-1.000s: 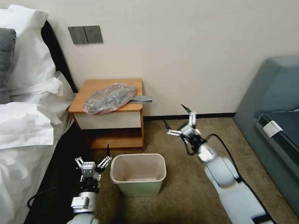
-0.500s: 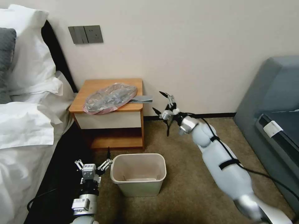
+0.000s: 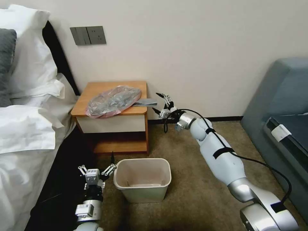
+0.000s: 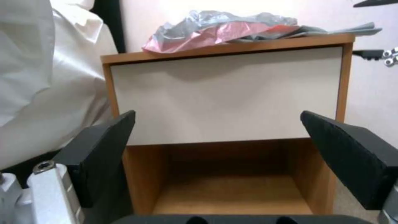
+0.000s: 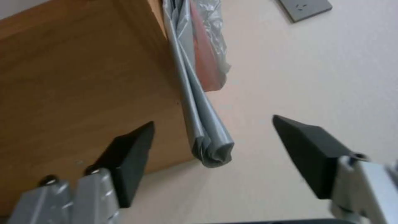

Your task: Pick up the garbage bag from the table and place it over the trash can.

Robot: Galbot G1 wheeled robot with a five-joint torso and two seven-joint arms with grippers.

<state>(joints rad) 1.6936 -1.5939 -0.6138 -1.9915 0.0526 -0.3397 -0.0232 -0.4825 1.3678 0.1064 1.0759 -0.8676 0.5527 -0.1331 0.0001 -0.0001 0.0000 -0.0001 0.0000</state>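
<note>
The garbage bag (image 3: pixel 113 101), crumpled grey plastic with a pink rim, lies on the wooden table (image 3: pixel 99 87). From under it a flat folded grey sheet (image 3: pixel 146 102) sticks out past the table's right edge. My right gripper (image 3: pixel 156 102) hangs open just right of that edge, level with the sheet. In the right wrist view the right gripper (image 5: pixel 213 121) brackets the folded sheet's end (image 5: pixel 211 149), with the bag (image 5: pixel 207 62) beyond. The beige trash can (image 3: pixel 144 194) stands on the carpet before the table. My left gripper (image 3: pixel 95 163) is open low beside the can's left side, facing the table's drawer front (image 4: pixel 224 96).
A bed with white linen (image 3: pixel 29 128) runs along the left, close to the table. A grey-blue sofa (image 3: pixel 282 106) stands at the right. Open carpet (image 3: pixel 192 179) lies between the can and the sofa. The wall with a switch plate (image 3: pixel 88 35) is right behind the table.
My right arm has swung down and left from over the carpet to the table's right edge, stretching out. The left gripper has barely shifted. Bag and can are unmoved.
</note>
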